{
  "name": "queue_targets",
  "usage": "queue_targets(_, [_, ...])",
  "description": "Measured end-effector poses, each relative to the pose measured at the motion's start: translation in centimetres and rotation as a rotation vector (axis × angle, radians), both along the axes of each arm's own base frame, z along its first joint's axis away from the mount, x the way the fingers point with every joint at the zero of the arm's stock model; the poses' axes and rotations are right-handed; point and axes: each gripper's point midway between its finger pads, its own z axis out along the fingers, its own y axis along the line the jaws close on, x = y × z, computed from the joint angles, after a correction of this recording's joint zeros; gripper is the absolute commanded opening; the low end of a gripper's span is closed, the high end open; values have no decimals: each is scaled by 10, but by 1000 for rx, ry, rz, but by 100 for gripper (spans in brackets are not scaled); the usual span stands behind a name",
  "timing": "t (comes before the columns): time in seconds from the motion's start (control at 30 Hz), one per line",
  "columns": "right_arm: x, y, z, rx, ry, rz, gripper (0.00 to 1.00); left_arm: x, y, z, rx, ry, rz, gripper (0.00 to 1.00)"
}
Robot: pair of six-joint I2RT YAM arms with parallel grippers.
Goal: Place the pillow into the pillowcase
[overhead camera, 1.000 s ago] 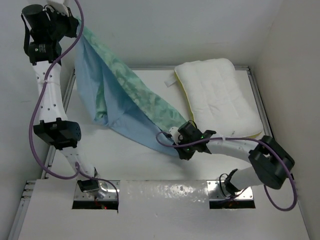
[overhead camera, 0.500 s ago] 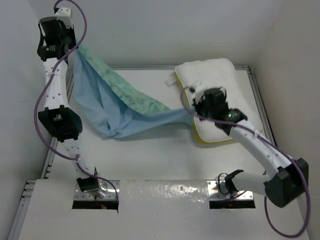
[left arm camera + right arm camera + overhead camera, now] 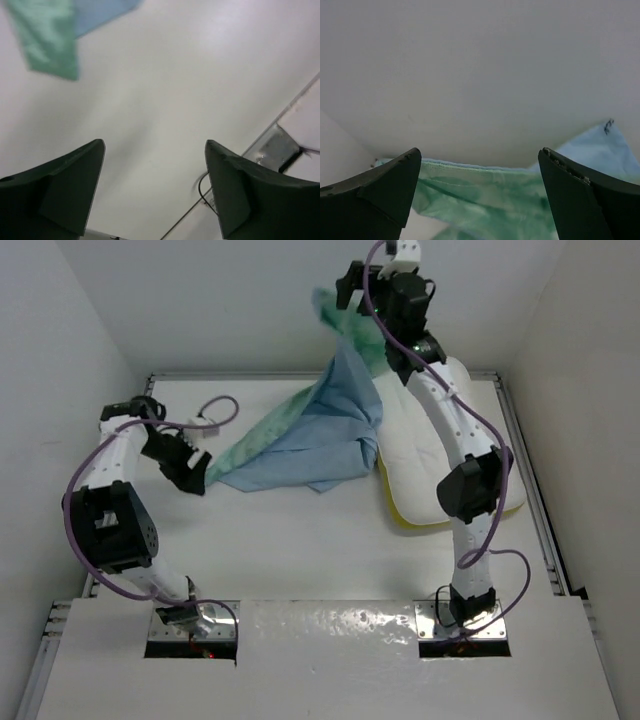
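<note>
The pillowcase (image 3: 310,435) lies crumpled on the table, light blue with a sea-green patterned side, and one end rises up the back wall to my right gripper (image 3: 347,292). That gripper (image 3: 479,152) is open, with the green hem (image 3: 485,200) just below its jaws and touching neither finger. The white quilted pillow (image 3: 430,455) lies at the back right, its left side under the fabric and its yellow edge showing in front. My left gripper (image 3: 196,476) is low by the pillowcase's left corner. It (image 3: 155,142) stands open over bare table, with the fabric corner (image 3: 50,45) ahead of it.
White enclosure walls stand close on the left, back and right. A metal rail (image 3: 524,470) runs along the table's sides, and a metal bracket (image 3: 275,147) shows by the left gripper. Purple cables (image 3: 215,410) loop off both arms.
Both grippers went from shut to open. The left arm dropped from high at the back left to the table. The right arm swung up to the back wall, dragging the pillowcase toward the pillow.
</note>
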Motion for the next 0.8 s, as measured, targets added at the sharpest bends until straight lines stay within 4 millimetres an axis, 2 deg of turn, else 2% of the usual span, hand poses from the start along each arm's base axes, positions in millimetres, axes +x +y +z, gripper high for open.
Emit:
queue_targets(0.03, [2, 7, -20, -9, 40, 11, 99, -16, -13, -8, -9, 47, -66, 94])
queue_targets(0.07, [2, 11, -40, -26, 88, 17, 99, -24, -21, -12, -17, 70, -121, 100])
queue_targets(0.13, [1, 13, -77, -73, 186, 16, 99, -26, -26, -11, -36, 63, -171, 100])
queue_targets(0.17, [-1, 12, -92, -101, 229, 11, 94, -20, -28, -8, -52, 51, -159, 100])
queue_targets(0.2, [-3, 8, -104, -134, 263, 6, 34, -8, -30, -1, -68, 29, -141, 100])
queue_targets(0.23, [-7, 4, -115, -170, 293, 3, 1, 9, -31, 5, -80, -5, -124, 100])
queue_targets(0.27, [-15, 0, -128, -193, 337, 4, 0, 32, -31, 12, -85, -50, -104, 100])
queue_targets(0.3, [-25, -5, -141, -214, 381, 4, 0, 55, -32, 18, -83, -86, -79, 100])
queue_targets(0.37, [-52, -16, -169, -239, 477, 1, 29, 110, -43, 21, -69, -192, -51, 100])
queue_targets(0.4, [-70, -23, -182, -244, 515, 1, 48, 132, -55, 17, -55, -231, -50, 100])
queue_targets(0.5, [-120, -35, -228, -240, 631, 11, 62, 167, -98, -14, -21, -246, -91, 100])
queue_targets(0.57, [-152, -34, -268, -240, 725, 27, 66, 184, -133, -42, -14, -229, -130, 100])
queue_targets(0.67, [-186, -18, -321, -236, 843, 57, 72, 200, -180, -83, -22, -197, -160, 100])
queue_targets(0.7, [-192, -14, -329, -225, 865, 62, 73, 203, -191, -93, -28, -187, -157, 100])
queue_targets(0.73, [-207, 0, -350, -227, 911, 87, 73, 206, -199, -102, -35, -179, -147, 100])
queue_targets(0.8, [-220, 18, -370, -197, 963, 112, 73, 212, -208, -112, -46, -181, -112, 99])
